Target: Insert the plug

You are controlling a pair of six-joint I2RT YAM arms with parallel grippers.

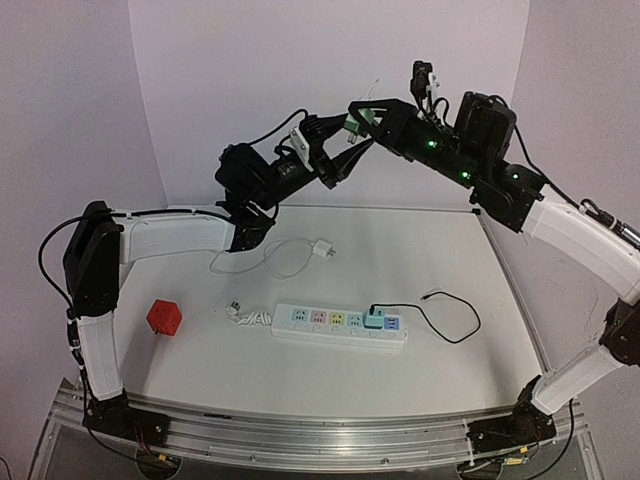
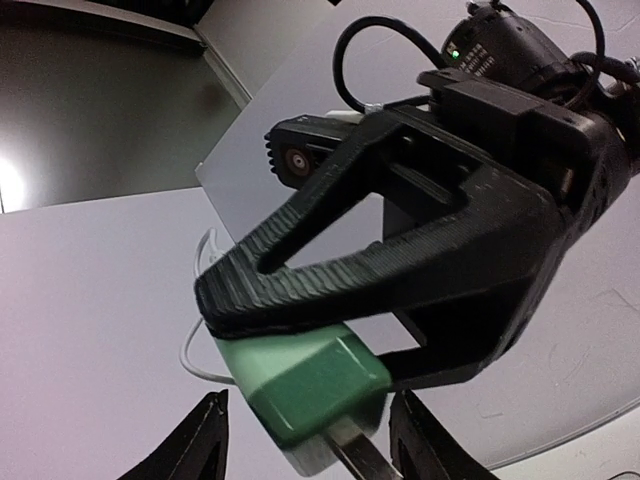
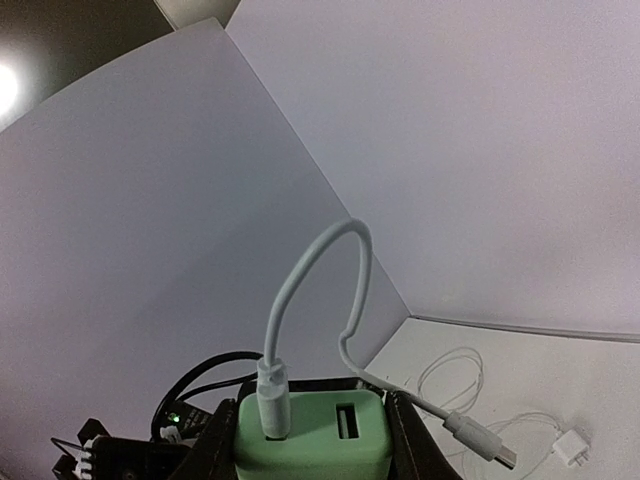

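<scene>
Pinching green charger plug (image 2: pixel 310 385) in right gripper (image 3: pixel 310 445), high above table (image 1: pixel 480 300), prongs toward left wrist camera. White USB cable (image 3: pixel 320 270) looping from plug's back. Flanking plug with left gripper (image 2: pixel 310 450), fingertips (image 2: pixel 205 440) spread, gap either side, no contact. Down on table: power strip (image 1: pixel 340 322) with teal adapter (image 1: pixel 373 319) seated; red cube (image 1: pixel 163 317) left of strip.
</scene>
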